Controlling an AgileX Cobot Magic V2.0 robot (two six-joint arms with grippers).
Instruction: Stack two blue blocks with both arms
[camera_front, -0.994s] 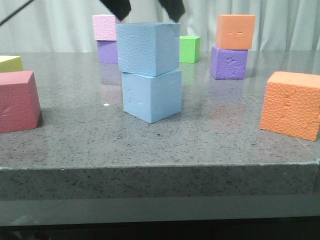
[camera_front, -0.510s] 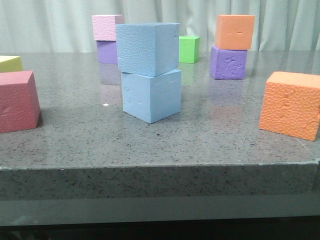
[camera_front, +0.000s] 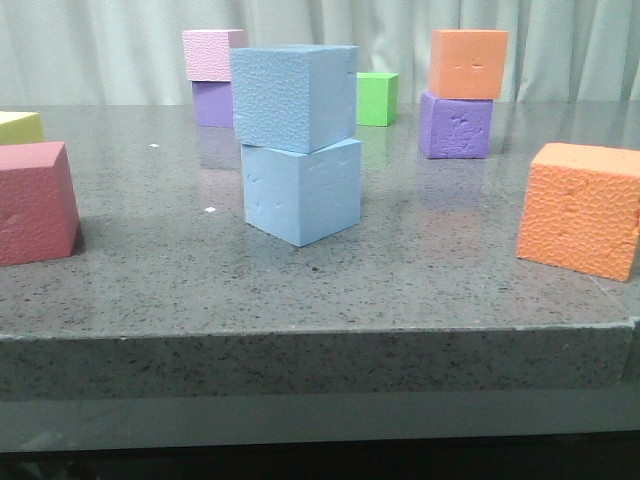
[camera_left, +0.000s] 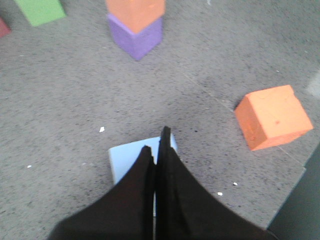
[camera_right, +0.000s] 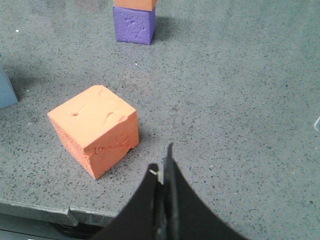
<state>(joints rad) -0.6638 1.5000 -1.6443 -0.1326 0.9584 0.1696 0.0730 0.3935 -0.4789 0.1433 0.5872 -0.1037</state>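
Note:
In the front view the pebbled blue block (camera_front: 293, 95) sits on the smoother, dented blue block (camera_front: 302, 190) at the table's middle, slightly turned against it. Neither gripper shows in the front view. In the left wrist view my left gripper (camera_left: 156, 137) is shut and empty, high above the stack; the top blue block (camera_left: 127, 160) shows just beyond and under its fingertips. In the right wrist view my right gripper (camera_right: 162, 160) is shut and empty above bare table near the front edge. A sliver of a blue block (camera_right: 6, 90) shows at that view's edge.
A dark red cube (camera_front: 35, 200) and a yellow one (camera_front: 20, 125) stand at the left. A large orange cube (camera_front: 582, 208) stands at the right. At the back stand a pink-on-purple stack (camera_front: 212, 75), a green cube (camera_front: 378, 98) and an orange-on-purple stack (camera_front: 462, 92).
A second ago black fingers showed above the stack at the top of the front view. They have risen out of that view. The stack stands unchanged.

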